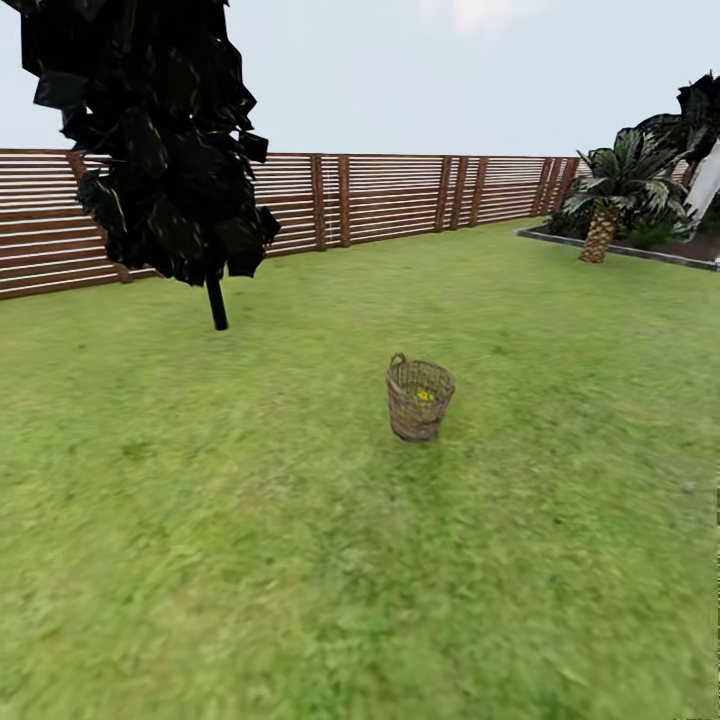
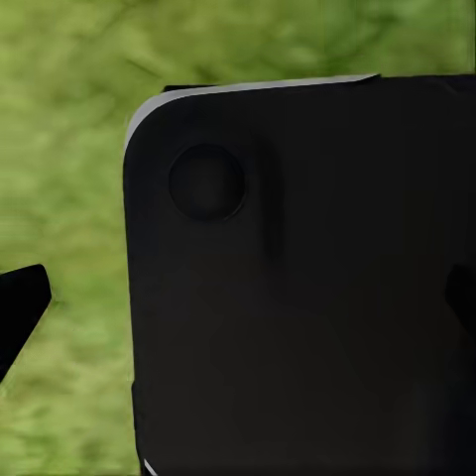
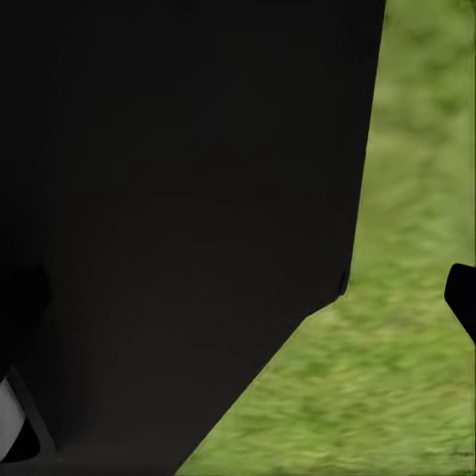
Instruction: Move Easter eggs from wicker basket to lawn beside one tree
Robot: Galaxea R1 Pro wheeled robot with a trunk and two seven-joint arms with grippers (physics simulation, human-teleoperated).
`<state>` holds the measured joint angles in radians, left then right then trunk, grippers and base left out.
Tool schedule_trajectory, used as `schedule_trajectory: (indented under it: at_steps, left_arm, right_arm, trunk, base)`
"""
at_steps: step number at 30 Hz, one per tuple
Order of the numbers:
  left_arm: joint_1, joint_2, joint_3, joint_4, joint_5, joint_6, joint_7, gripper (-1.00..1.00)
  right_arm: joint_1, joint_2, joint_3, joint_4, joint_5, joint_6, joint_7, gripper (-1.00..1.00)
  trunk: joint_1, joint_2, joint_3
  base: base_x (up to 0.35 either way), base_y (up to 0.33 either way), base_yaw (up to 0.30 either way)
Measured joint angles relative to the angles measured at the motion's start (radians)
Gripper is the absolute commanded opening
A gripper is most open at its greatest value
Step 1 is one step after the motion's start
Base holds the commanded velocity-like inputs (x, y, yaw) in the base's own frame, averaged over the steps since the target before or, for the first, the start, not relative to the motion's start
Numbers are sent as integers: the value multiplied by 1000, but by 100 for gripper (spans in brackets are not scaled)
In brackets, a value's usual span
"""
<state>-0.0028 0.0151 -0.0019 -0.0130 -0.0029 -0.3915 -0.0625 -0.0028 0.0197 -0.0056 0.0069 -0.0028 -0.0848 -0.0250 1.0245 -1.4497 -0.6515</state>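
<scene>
Wicker basket [image 1: 419, 400] upright on lawn [image 1: 300, 560], yellow egg [image 1: 425, 395] visible inside.
Dark tree [image 1: 160, 140] beyond-left, fence [image 1: 400, 195] behind; tool state: cannot tell.

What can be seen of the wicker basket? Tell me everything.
The basket is a small round bucket shape of brown woven wicker, wider at the rim, with a little loop handle on its left edge. It stands upright on the grass, alone in the open lawn. Something yellow with a green mark shows inside. Nothing else touches it.
</scene>
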Motion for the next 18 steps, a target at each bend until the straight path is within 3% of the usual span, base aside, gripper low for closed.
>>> schedule_trajectory:
  at_steps: [18]
  left_arm:
    - [0,0,0,0,0,0,0,100]
  right_arm:
    - [0,0,0,0,0,0,0,100]
  trunk:
    - [0,0,0]
  base:
    - [294,165,-273]
